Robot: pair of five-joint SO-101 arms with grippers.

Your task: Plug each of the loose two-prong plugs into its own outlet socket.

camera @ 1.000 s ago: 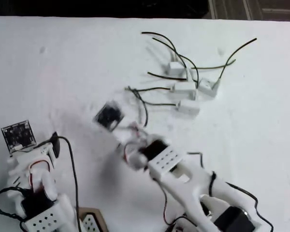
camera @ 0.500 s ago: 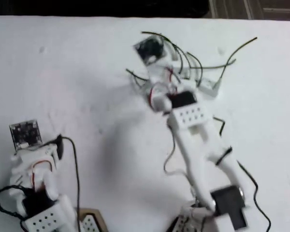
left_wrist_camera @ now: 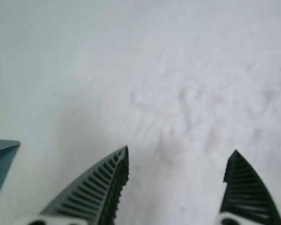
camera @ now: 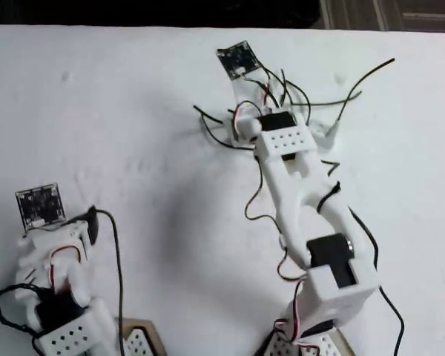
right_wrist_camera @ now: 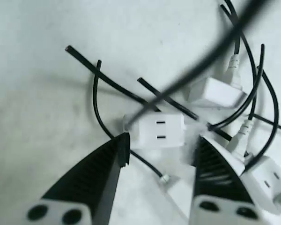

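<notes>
The right arm [camera: 297, 185] stretches to the far middle of the table [camera: 96, 111], over a tangle of black wires [camera: 356, 78]. In the right wrist view, the right gripper [right_wrist_camera: 161, 140] has its jaws wide apart, one on each side of a white socket [right_wrist_camera: 159, 130]. The socket's two slots face the camera. The fingertips [right_wrist_camera: 124, 140] sit just beside its ends, though whether they touch it cannot be told.

A second socket [right_wrist_camera: 214, 93] lies close behind it, with a white plug [right_wrist_camera: 234, 65] at its end that may be pushed in. The angle leaves this unclear. A third socket [right_wrist_camera: 267, 176] lies off to one side, and the other plug [right_wrist_camera: 241, 133] is next to it.

The left arm [camera: 59, 259] is folded back at the near left corner, well apart from the wires. The left gripper [left_wrist_camera: 180, 150] hangs over bare table with its jaws wide and nothing between them.
</notes>
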